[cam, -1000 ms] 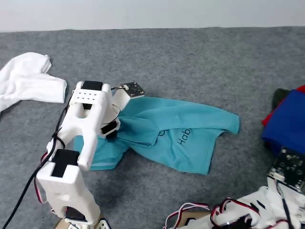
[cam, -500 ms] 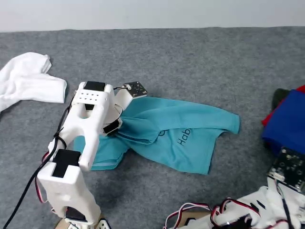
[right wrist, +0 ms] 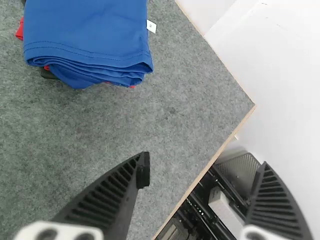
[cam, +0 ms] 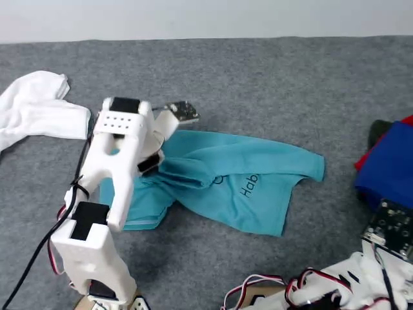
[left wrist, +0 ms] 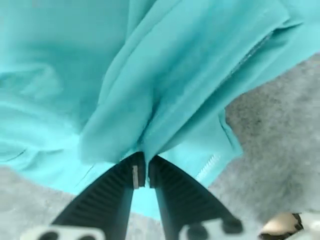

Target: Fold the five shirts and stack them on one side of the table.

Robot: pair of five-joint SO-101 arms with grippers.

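Note:
A teal shirt (cam: 239, 174) lies crumpled across the middle of the grey table (cam: 271, 84). My left gripper (left wrist: 145, 170) is shut on a fold of the teal shirt (left wrist: 165, 75), lifting it at the shirt's left part, under the white arm (cam: 119, 155) in the high view. A folded stack with a blue shirt (right wrist: 85, 35) on top sits at the table's right edge (cam: 387, 161), red and dark cloth beneath it. My right gripper (right wrist: 200, 175) stands open over the table's near right corner, holding nothing. A white shirt (cam: 39, 110) lies bunched at the far left.
The table edge (right wrist: 220, 150) runs close by the right gripper, with white floor beyond. Cables and the right arm's base (cam: 322, 287) crowd the near right. Bare grey felt stretches behind the teal shirt.
The left arm has drawn back and up a little with the teal fold in its gripper, bunching the cloth by it. The right arm has not moved.

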